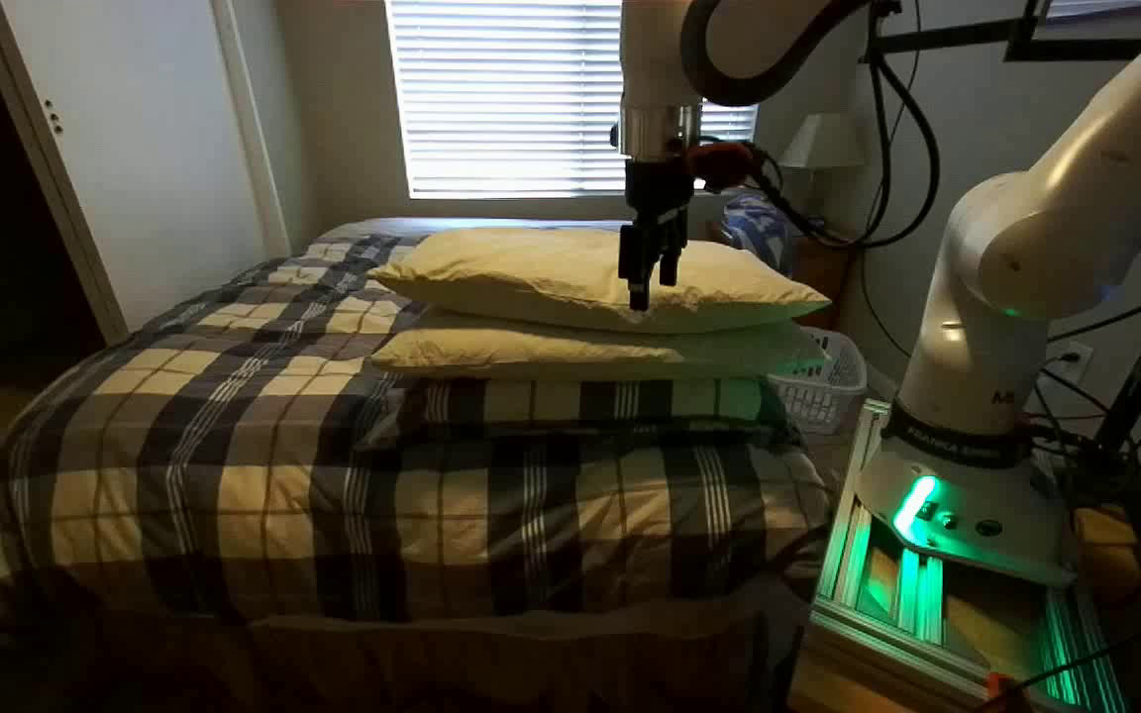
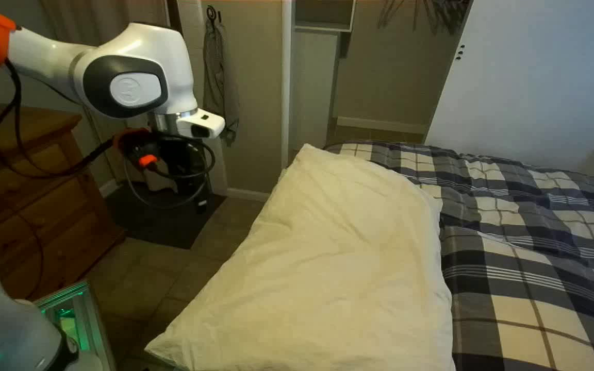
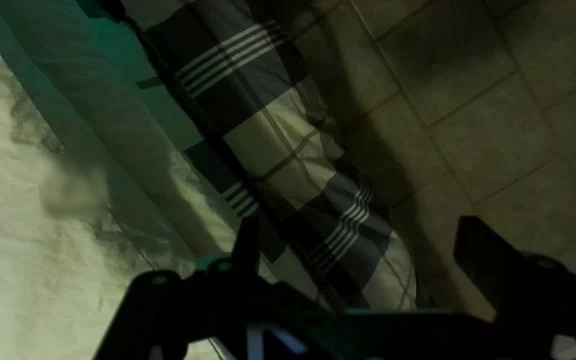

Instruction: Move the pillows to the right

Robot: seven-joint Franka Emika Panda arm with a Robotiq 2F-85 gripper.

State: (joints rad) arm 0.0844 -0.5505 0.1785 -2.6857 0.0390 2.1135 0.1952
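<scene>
On the plaid bed [image 1: 234, 436], pillows [image 1: 551, 349] beside an empty gripper [image 3: 359, 225], fingers [image 3: 478, 245] wide apart

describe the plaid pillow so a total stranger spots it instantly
In an exterior view, find the bed in front of the window, then the pillow stack on it. The plaid pillow is the lowest: its pattern sets it apart from the two plain cream pillows above, its raised side from the like-patterned bedspread beneath.
</scene>
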